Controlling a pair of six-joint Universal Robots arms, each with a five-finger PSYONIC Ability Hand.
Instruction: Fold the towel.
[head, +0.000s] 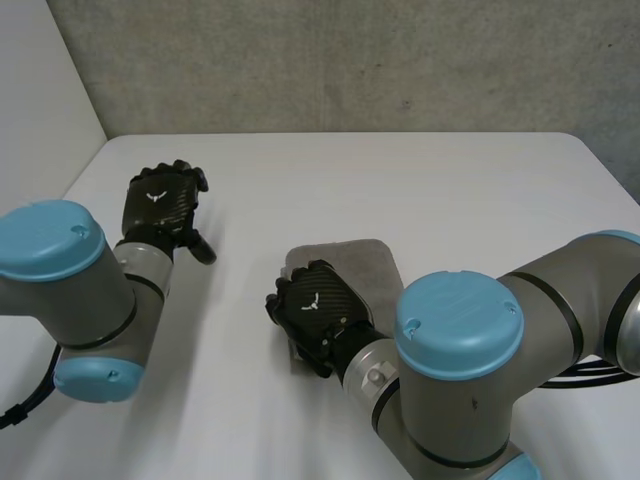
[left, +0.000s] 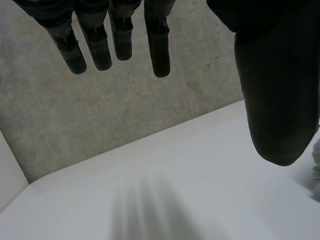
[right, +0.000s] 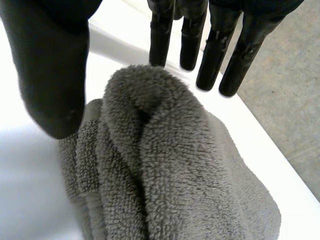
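Roughly at the middle of the counter (head: 450, 190) lies the grey towel (head: 352, 265), folded into a small thick pad. Its near left part is hidden under the right hand (head: 312, 305), so the edge there cannot be made out. From the right wrist, that hand is spread wide. The fingers (right: 161, 35) run straight out past the towel's far end, and the thumb (right: 50, 70) stands apart at the towel's side, with a rolled hump of terry rising between them. Whether the palm presses on the towel cannot be told; neither fingers nor thumb close on it. The towel's near end is cut off in that view. The left hand (head: 162, 205) hovers over bare counter well apart from the towel, to its left. Its fingers (left: 159, 45) hang straight and relaxed, thumb apart, holding nothing. A blurred grey scrap beyond that thumb may be the towel, but too little shows to be sure.
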